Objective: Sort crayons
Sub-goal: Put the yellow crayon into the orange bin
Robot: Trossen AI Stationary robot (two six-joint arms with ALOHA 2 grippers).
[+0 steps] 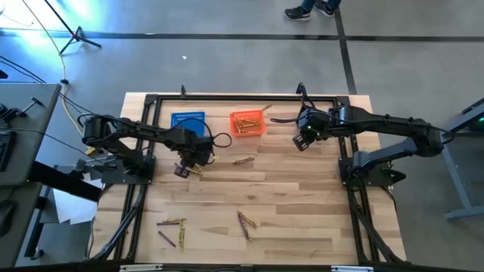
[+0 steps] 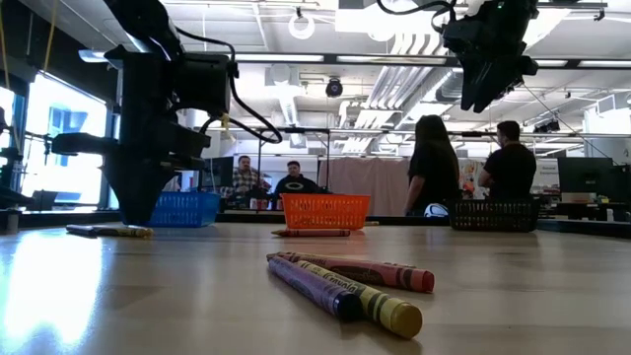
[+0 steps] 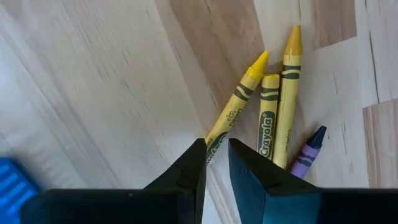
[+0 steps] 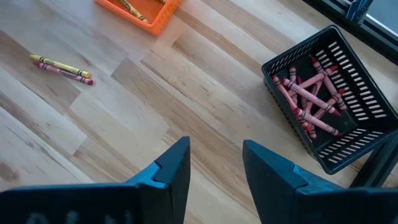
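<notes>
1. Closest to the low camera, a little pile of crayons (image 2: pixel 345 281) lies on the bench (image 1: pixel 302 204): a purple one, a yellow-tipped one and a red one, touching each other. In the high view a second loose bunch (image 1: pixel 172 225) sits near the front left.
2. Further in, the left claw (image 3: pixel 216 158) is down at the bench beside the blue basket (image 1: pixel 188 121), its fingers nearly together and just above the end of a yellow crayon (image 3: pixel 239 96), not yet gripping it. Two more yellow crayons (image 3: pixel 280 99) and a purple one (image 3: pixel 308 152) lie right beside it, touching.
3. A yellow and red pair (image 4: pixel 62 67) lies mid-bench, just in front of the orange basket (image 1: pixel 248 124), which already has yellow crayons in it.
4. The right claw (image 4: pixel 214 158) hangs above the bench at the back right with its fingers spread and nothing between them.
5. The black basket (image 4: pixel 329 102) holds a heap of red crayons (image 4: pixel 308 99).
6. Way back, past the bench, people stand and sit in the room.
</notes>
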